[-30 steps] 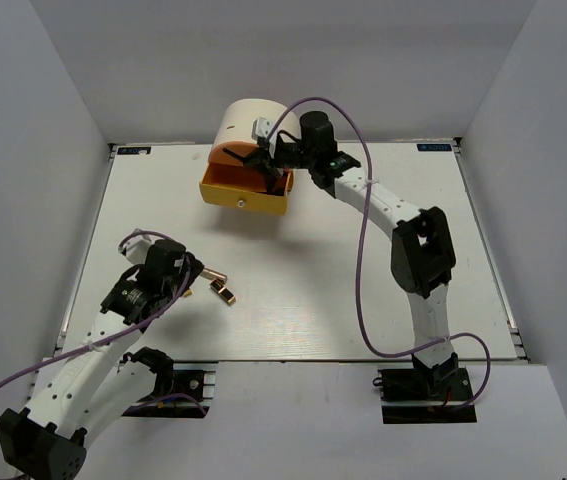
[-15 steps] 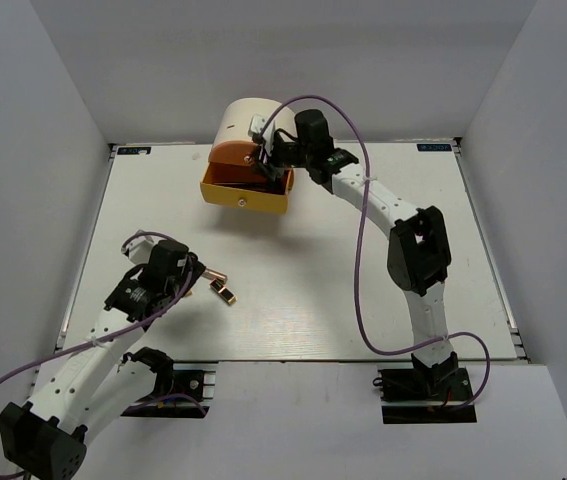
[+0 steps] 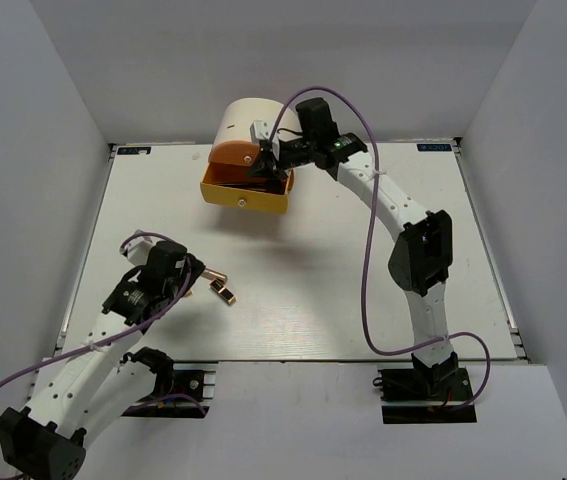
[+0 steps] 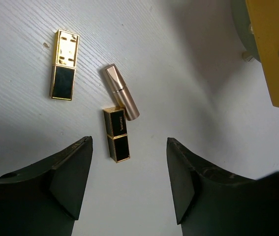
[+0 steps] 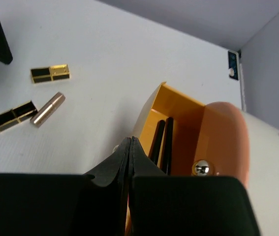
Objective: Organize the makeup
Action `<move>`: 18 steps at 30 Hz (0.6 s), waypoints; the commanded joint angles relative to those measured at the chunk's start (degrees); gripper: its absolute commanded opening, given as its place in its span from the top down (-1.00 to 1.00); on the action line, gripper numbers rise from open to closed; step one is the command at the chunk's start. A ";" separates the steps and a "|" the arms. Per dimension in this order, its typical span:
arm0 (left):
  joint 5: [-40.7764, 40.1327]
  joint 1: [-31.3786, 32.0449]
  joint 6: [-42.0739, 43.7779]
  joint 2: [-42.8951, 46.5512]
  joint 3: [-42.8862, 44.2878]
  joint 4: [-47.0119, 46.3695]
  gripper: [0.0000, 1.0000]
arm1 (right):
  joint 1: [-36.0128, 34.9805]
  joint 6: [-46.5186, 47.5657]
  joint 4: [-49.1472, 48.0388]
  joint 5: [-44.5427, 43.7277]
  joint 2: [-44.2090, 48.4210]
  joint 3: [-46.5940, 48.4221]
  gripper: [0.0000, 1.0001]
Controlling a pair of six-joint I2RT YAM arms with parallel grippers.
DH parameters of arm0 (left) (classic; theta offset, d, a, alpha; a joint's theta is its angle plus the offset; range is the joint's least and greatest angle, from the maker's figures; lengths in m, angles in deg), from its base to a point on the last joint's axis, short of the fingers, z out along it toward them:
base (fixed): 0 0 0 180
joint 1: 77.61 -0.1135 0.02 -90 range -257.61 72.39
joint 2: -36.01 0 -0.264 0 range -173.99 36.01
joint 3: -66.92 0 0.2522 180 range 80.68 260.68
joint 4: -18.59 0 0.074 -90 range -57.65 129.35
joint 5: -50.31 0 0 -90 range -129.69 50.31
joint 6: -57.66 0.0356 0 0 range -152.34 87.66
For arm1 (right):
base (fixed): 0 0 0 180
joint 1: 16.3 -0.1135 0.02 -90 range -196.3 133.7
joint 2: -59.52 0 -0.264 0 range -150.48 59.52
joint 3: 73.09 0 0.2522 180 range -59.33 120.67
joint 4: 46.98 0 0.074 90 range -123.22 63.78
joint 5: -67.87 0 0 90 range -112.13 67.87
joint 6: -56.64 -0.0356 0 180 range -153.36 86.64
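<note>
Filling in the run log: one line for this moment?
left gripper open above lipsticks; right gripper shut over open drawer; brushes in drawer

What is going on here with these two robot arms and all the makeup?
The robot is sorting makeup into the open yellow drawer of a cream box. The right gripper, fingers pressed shut, is at the drawer, where black brush handles lie. The left gripper hangs open above the table, over a gold-black lipstick, a second gold-black lipstick and a rose-gold lipstick. None is grasped yet.
</note>
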 commanded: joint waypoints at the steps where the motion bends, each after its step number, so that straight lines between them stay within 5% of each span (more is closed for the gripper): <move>1: -0.13 0.25 -1.13 1.58 -1.34 -0.18 -0.43 | -1.42 7.36 10.23 -3.89 -1.95 0.42 1.00; 8: 0.92 0.25 -1.66 1.14 -2.32 -1.50 -0.43 | -3.27 5.79 8.04 -15.50 -2.74 -4.07 1.00; 18: 1.54 0.25 -1.92 -0.09 -2.58 -2.73 -0.43 | -6.69 -6.70 -12.70 -46.26 -2.65 -9.69 1.00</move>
